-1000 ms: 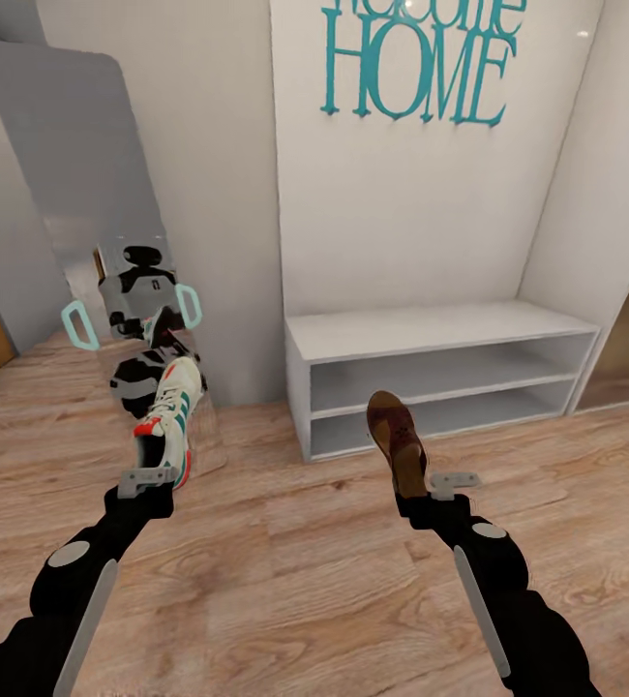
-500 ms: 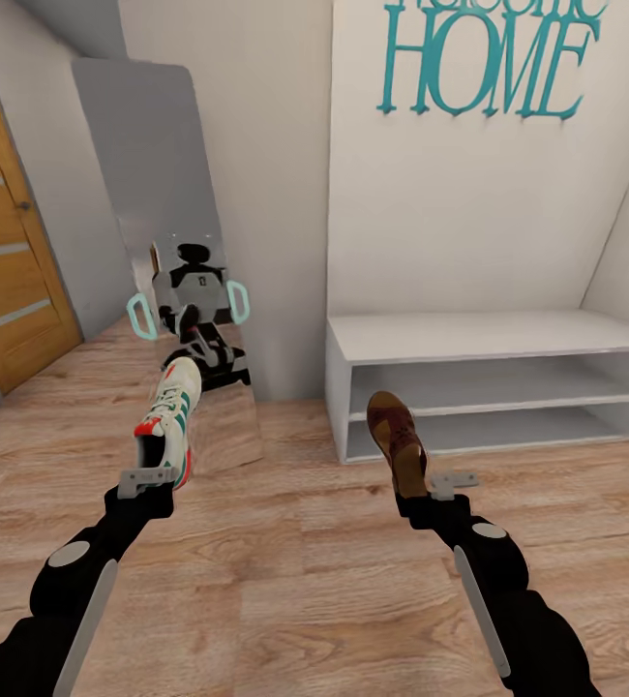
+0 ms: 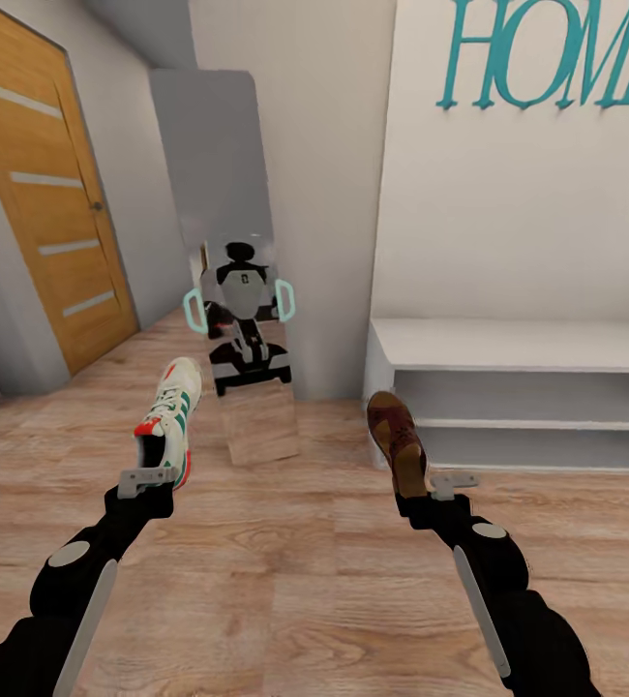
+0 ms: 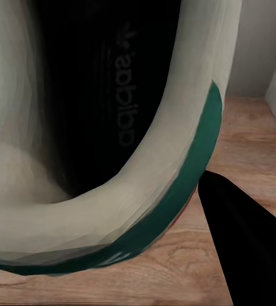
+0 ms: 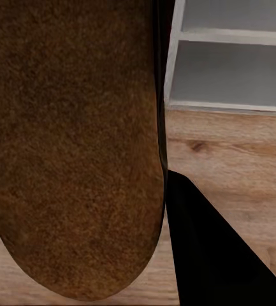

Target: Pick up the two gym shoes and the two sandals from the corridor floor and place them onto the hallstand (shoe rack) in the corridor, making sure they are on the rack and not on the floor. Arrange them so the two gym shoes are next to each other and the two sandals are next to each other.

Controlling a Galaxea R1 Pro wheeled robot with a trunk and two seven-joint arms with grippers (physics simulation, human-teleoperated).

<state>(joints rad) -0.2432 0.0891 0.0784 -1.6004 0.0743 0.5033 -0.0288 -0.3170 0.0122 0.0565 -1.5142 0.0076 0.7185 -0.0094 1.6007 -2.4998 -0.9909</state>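
Note:
My left gripper (image 3: 150, 477) is shut on the heel of one gym shoe (image 3: 169, 421), a white sneaker with green stripes and red accents, held toe-forward above the corridor floor (image 3: 285, 581). In the left wrist view the shoe's opening (image 4: 195, 127) is close up beside a dark finger (image 4: 246, 242). My right gripper (image 3: 421, 489) is shut on the heel end of one brown sandal (image 3: 397, 440), also held off the floor. The sandal's footbed (image 5: 74, 140) is close up in the right wrist view, next to a black finger (image 5: 214, 255). The hallstand is out of view.
A plain low white two-shelf bench (image 3: 518, 344) stands against the wall ahead on the right, under teal "HOME" lettering. A tall mirror (image 3: 237, 290) leans on the wall ahead and reflects the robot. A wooden door (image 3: 39, 194) is on the left wall.
The camera has turned left: the bench and lettering slid right, the mirror moved to the centre, and the door came into view. Both arms keep their hold and pose.

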